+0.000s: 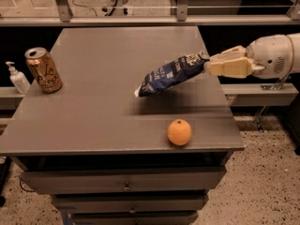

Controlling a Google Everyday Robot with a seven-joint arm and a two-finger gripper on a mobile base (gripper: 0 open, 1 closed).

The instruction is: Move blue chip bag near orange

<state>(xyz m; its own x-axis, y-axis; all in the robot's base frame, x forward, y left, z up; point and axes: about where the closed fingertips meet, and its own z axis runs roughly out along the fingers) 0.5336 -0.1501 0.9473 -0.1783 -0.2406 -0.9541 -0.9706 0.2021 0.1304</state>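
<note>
Navy-blue chip bag (169,75) hangs in the air over the right half of the grey table (93,121), and the gripper (206,65) has it by the right end. The beige fingers (229,67) reach in from the right edge and are clamped together on the bag's crimped end. The bag tilts, right end high, left end dipping low toward the tabletop, with a soft shadow on the surface just under it. The orange (179,132) sits near the front edge on the right, nearer than the bag and apart from it. Far over on the left stands a gold drink can (43,70), upright by the left edge. Beyond that edge sits a small pump bottle (18,78). Drawers (126,181) show below the tabletop.
</note>
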